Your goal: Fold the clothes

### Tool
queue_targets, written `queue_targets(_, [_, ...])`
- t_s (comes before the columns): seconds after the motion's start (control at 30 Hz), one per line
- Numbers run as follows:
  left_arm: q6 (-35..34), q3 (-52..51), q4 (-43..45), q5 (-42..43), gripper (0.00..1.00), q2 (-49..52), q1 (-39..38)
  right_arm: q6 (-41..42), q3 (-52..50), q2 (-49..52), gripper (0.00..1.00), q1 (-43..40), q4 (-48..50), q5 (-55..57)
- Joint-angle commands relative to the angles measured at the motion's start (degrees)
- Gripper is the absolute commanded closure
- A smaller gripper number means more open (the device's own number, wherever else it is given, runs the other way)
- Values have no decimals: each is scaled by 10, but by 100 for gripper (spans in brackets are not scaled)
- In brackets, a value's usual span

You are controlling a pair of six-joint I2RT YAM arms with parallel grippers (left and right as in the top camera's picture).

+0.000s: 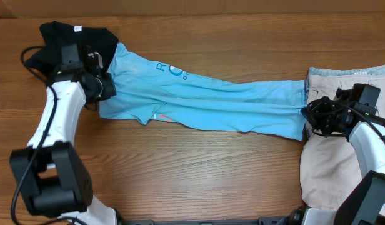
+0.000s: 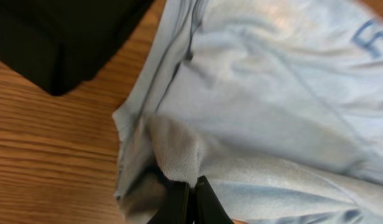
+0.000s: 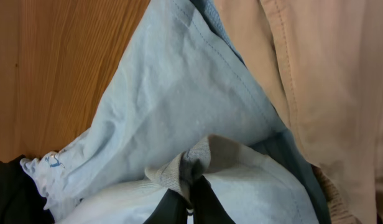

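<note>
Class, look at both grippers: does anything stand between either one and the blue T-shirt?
Nothing visible does. The left gripper and the right gripper are each shut on the T-shirt, one at each end. The black garment and shorts lie beside those ends.

The T-shirt is light blue, with dark-blue lettering towards 11 o'clock and a small red-and-white mark towards 9 o'clock; the garment at 10 o'clock is black with a white label; the shorts at 4 o'clock are beige; the table is brown, wood-grained.
</note>
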Motion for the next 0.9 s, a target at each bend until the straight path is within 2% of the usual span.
queue_targets(0.0, [13, 0, 6, 5, 96, 24, -5, -1, 12, 1, 93, 0, 4, 17])
queue_targets(0.17, [12, 2, 35, 7, 96, 28, -5, 0, 11, 1, 92, 0, 4, 31])
queue_targets(0.5, [12, 16, 101, 68, 96, 28, -5, 18, 11, 1, 92, 0, -11, 85])
queue_targets(0.7, [4, 16, 139, 68, 96, 28, -5, 20, 11, 1, 91, 0, -11, 93])
queue_targets(0.87, [4, 16, 138, 62, 95, 29, -5, 20, 11, 1, 88, 0, -12, 101])
